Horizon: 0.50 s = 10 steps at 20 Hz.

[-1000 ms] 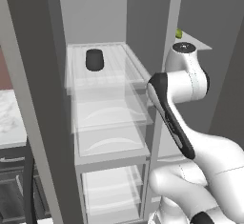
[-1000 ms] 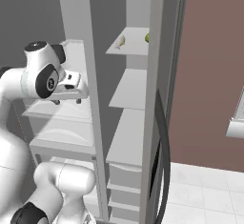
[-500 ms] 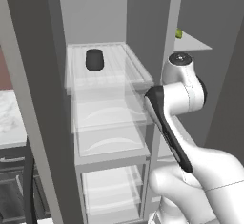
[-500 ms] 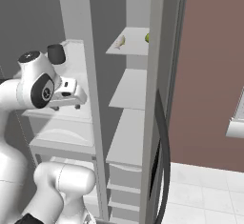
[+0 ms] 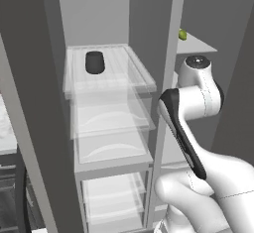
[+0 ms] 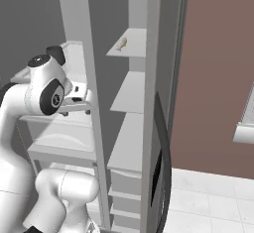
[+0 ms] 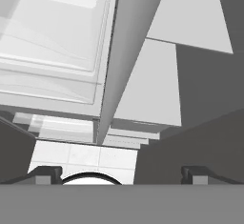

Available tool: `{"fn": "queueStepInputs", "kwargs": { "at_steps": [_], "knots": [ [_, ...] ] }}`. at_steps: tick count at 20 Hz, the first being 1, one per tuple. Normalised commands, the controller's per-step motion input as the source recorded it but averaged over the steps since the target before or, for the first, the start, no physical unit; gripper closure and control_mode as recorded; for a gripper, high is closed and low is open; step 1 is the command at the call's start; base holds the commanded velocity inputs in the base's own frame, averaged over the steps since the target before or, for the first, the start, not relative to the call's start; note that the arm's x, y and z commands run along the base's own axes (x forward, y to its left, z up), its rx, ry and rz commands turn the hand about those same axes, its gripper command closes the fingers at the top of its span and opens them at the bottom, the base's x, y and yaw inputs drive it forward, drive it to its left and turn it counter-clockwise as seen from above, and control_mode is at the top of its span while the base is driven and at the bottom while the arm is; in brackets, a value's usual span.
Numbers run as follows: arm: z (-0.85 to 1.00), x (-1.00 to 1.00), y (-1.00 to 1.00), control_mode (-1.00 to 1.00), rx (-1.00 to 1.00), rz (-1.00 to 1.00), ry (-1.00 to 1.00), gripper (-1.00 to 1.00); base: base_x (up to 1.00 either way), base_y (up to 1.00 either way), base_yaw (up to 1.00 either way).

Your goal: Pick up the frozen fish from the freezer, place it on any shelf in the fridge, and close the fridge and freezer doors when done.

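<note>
Lengthwise along top shelf: frozen fish (image 6: 121, 43).

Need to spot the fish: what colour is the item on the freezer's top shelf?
Pale tan, the fish lies on the top freezer shelf; right base view shows it best.

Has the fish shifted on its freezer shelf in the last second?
No. The fish lies at the same spot as before, near the left edge of the top freezer shelf.
</note>
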Motion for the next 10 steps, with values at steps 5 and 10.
{"fn": "queueStepInputs", "kwargs": {
  "at_steps": [5,10],
  "knots": [
    [0.00,0.00,0.00,1.00,0.00,0.00,0.00,-1.00,0.00,-0.08,0.00],
    [0.00,0.00,0.00,1.00,0.00,0.00,0.00,-1.00,0.00,0.00,0.00]
  ]
}}
